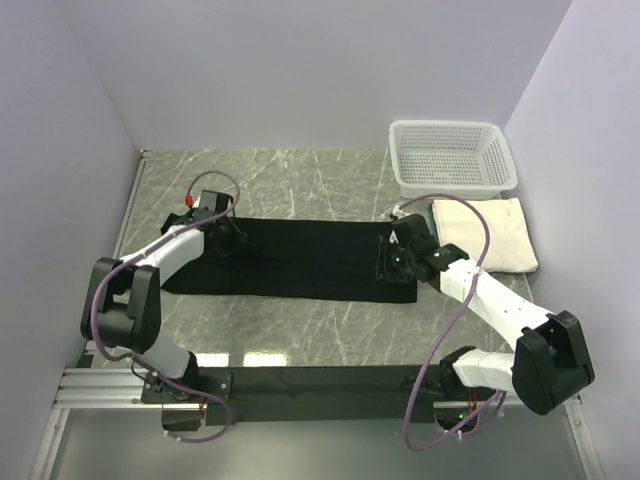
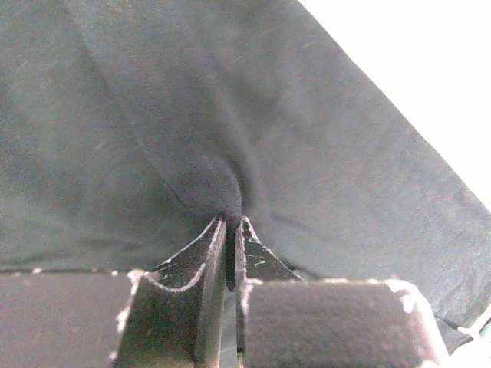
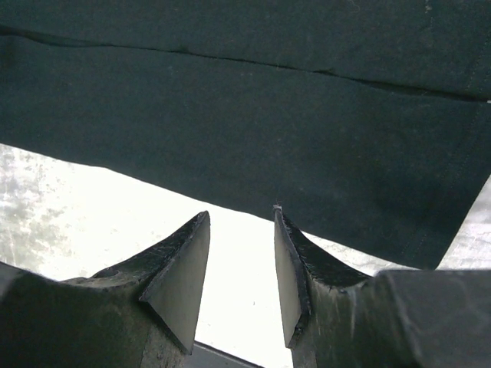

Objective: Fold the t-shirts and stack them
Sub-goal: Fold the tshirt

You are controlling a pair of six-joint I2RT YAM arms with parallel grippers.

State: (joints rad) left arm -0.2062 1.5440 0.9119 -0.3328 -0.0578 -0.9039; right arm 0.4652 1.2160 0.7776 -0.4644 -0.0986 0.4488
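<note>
- Left claw (image 1: 232, 238) (image 2: 231, 222): fingers pressed together on a small pinch of dark cloth. The fabric rises into a pucker at the fingertips, with creases fanning away ahead of them. It sits over the left end of the garment.
- Black t-shirt (image 1: 300, 255) (image 2: 153, 115) (image 3: 230, 115): lies as a long flat band on the marble-patterned table (image 1: 300, 180). It runs from under the left claw across to the right claw. In the left wrist view it fills nearly everything ahead of the claw. In the right wrist view it lies ahead of the fingertips, with a fold line crossing it further out and a corner of it ahead and to the right.
- Right claw (image 1: 392, 262) (image 3: 240, 213): fingers apart, nothing between them, with bright bare tabletop showing in the gap. The near edge of the black shirt runs just ahead of the fingertips. Whether they touch it cannot be told.
- Cream-white t-shirt (image 1: 490, 232): a folded rectangle lying flat on the table, to the right of the right claw, near it but apart from the black shirt.
- White mesh basket (image 1: 450, 185): stands upright at the far right corner of the table, beyond the right claw. Its near wall is just beside the far edge of the cream-white shirt.
</note>
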